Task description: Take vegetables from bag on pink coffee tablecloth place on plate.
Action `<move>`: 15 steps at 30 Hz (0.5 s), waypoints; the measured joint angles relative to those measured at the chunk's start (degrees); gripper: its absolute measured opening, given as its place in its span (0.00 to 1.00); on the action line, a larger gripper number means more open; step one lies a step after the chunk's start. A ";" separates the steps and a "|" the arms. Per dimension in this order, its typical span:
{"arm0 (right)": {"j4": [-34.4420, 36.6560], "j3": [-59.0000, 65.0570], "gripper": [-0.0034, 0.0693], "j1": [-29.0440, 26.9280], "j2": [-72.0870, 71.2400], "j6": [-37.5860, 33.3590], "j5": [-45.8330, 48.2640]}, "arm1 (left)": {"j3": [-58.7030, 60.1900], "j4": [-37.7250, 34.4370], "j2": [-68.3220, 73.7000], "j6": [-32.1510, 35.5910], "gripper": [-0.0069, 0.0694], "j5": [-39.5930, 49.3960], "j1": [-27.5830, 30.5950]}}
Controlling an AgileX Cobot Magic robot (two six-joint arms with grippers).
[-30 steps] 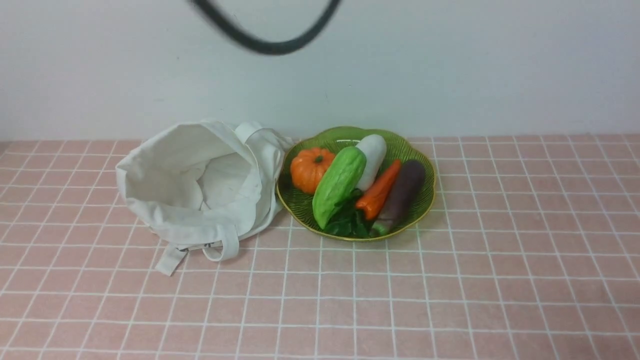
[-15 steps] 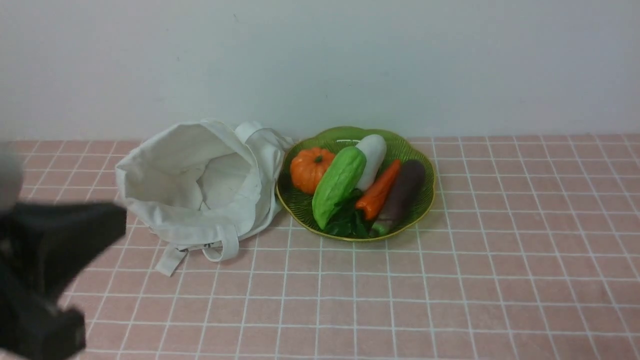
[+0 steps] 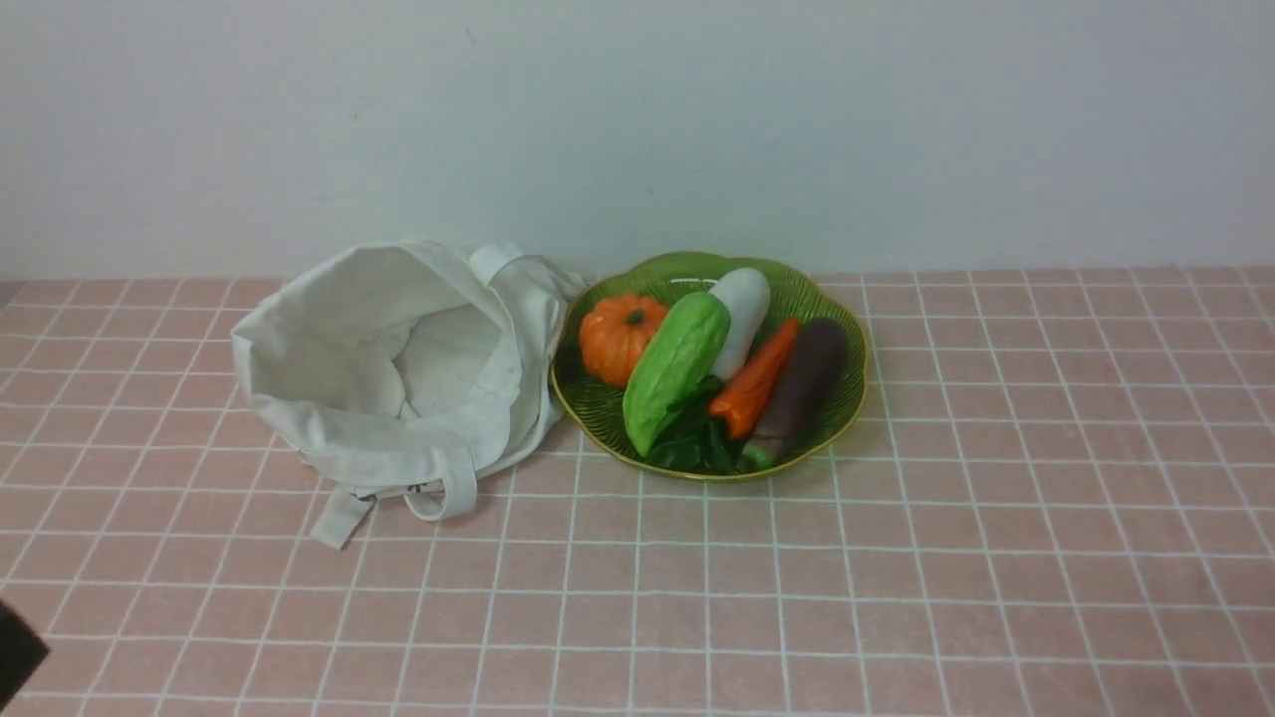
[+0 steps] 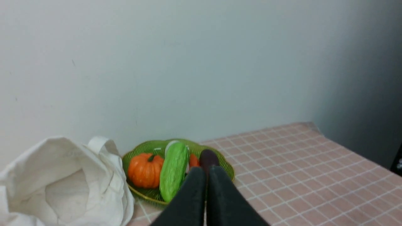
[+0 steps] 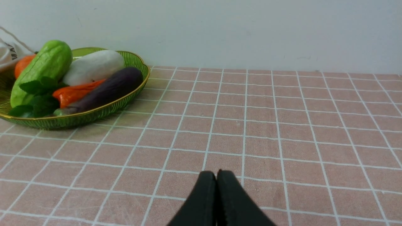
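Observation:
The dark purple eggplant [image 3: 802, 383] lies on the green plate [image 3: 859, 398], at its right side next to the orange carrot [image 3: 757, 378]. The off-white bag [image 3: 398, 368] lies slumped left of the plate on the pink tablecloth [image 3: 896, 558], and only cloth shows inside its open mouth. In the left wrist view my left gripper [image 4: 206, 171] is shut and empty, pulled back from the plate with the eggplant [image 4: 209, 158] beyond its tips. My right gripper [image 5: 216, 174] is shut and empty, low over the cloth to the right of the eggplant [image 5: 110, 89] and plate [image 5: 94, 114].
Also on the plate are a light green gourd [image 3: 677, 363], a small orange pumpkin [image 3: 618, 334], a white radish [image 3: 742, 304] and dark green leaves [image 3: 692, 448]. A pale wall stands just behind the bag and plate. A black sliver of my left arm [image 3: 15, 652] shows at the lower left corner.
A black cable that hung at the top is gone. My left arm swept down the left side and has drawn back almost out of the front view. Bag, plate and vegetables stayed put.

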 joint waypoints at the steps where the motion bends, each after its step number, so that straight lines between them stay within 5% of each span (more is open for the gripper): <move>1: 0.00 0.00 0.03 0.00 0.00 0.00 0.00 | 0.01 0.00 -0.38 0.00 0.08 0.25 0.00; 15: 0.00 0.00 0.03 0.00 0.00 0.00 0.00 | 9.66 0.96 -0.53 1.05 0.08 -1.05 2.30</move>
